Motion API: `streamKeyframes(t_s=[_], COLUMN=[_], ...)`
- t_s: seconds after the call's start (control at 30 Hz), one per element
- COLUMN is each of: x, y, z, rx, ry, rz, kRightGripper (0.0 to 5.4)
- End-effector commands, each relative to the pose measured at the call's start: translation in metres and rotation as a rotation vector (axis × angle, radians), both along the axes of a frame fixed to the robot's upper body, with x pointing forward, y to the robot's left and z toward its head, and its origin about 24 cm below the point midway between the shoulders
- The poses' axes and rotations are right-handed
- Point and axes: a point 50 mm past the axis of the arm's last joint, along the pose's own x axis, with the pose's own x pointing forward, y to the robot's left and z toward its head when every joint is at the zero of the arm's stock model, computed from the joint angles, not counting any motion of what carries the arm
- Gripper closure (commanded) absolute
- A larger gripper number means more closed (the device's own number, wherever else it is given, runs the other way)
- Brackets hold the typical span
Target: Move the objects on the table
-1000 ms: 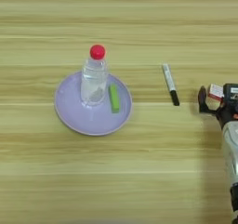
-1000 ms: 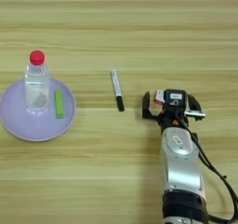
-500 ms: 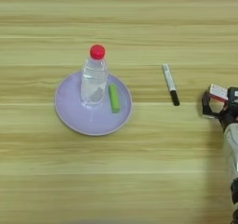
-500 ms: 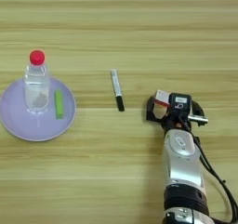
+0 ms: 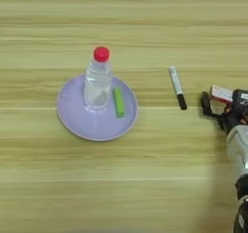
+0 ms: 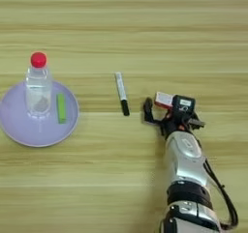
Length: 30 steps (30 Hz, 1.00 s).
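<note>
Plate: a round lilac plate (image 5: 77,125) lies left of centre on the light wood-grain surface (image 5: 145,188)
Bottle: a clear plastic bottle with a red cap (image 5: 98,82) stands upright on the plate's middle
Block: a small green block (image 5: 118,102) lies flat on the plate, just beside the bottle on its right
Marker: a white marker with a black cap (image 6: 122,93) lies alone on the surface between the plate and the arm, cap end toward the near edge, apart from both
Packet: a small red-and-white flat packet (image 6: 163,100) sits at the gripper, right of the marker's cap
Gripper: the black two-fingered gripper (image 6: 157,112) on the silver forearm (image 6: 186,159) has one finger left of the packet; it is open and does not clasp the packet
In the way: only the marker lies between the gripper and the plate
Open room: bare wood across the whole far quarter, along the near edge and left of the forearm
Surface: yellowish planks with horizontal lines fill both views; no table edge or room beyond shows
</note>
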Motion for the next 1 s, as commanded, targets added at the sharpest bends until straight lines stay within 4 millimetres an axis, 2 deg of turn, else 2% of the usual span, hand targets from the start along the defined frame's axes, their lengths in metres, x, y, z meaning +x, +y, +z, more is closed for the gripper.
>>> streamKeyframes(t_s=[0.03,0.27,0.7,0.83,1.0], x=[0.021,0.023,0.023,0.018,0.009], y=[-0.006,-0.008,-0.005,0.003,0.024], z=[0.032,0.027,0.021,0.018,0.019], rx=[-0.055,-0.052,-0.052,-0.063,-0.052], ry=[-0.101,-0.076,-0.05,-0.049,-0.06], rz=[0.024,0.017,0.024,0.051,0.127], kRightGripper=[0.05,0.05,1.3,1.42,1.44])
